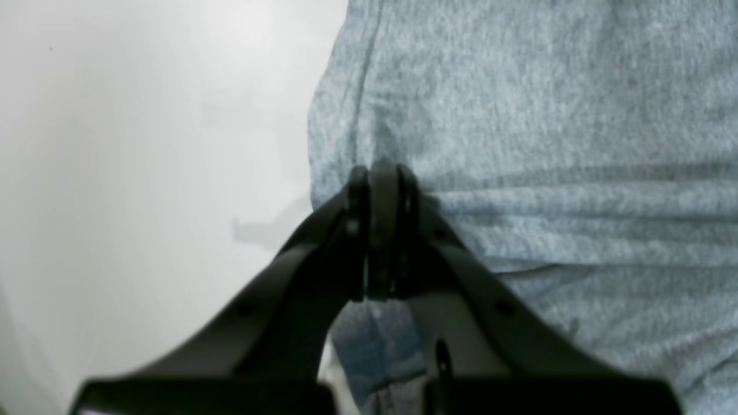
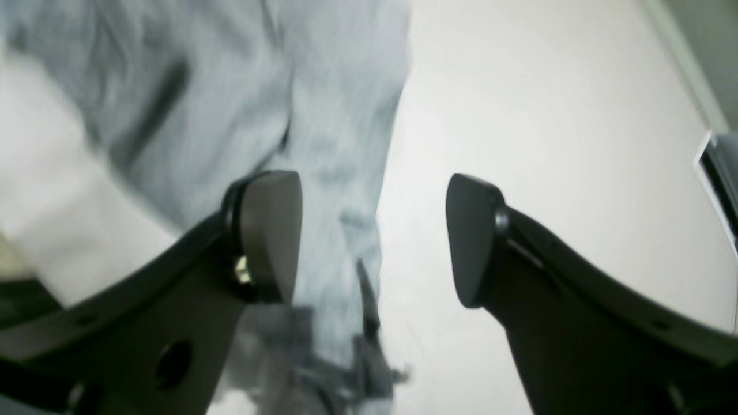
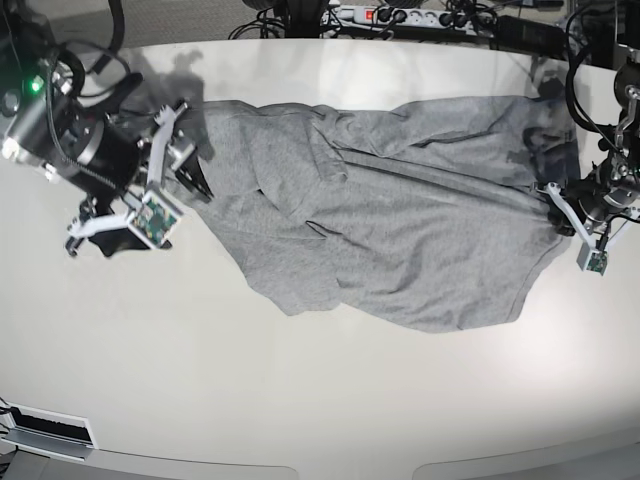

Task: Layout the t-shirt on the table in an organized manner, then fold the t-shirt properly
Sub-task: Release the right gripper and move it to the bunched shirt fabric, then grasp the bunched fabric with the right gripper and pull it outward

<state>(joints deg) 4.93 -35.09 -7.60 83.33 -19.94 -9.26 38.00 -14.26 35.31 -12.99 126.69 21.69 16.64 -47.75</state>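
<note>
- no writing readable anywhere: the t-shirt shows plain grey cloth in all three views, lettering not visible, so probably face down or bunched over it.
- base view is the only one that gives the whole layout: shirt spread sideways across the far half of the table, rumpled, with folds bunched toward its left end. there's also a power strip and cables past the far edge.
- left wrist view gets right up close: left gripper has its fingers pressed together on the shirt's edge, cloth pinched and puckered at the tips, bare table just beside it. in the base view that's the shirt's right-hand end.
- right wrist view is blurry, but the right gripper is spread wide, holding nothing. one finger is over the grey cloth, the other over bare table.
- base view puts that right gripper at the shirt's left end, near the cloth; can't tell if it's touching.
</note>
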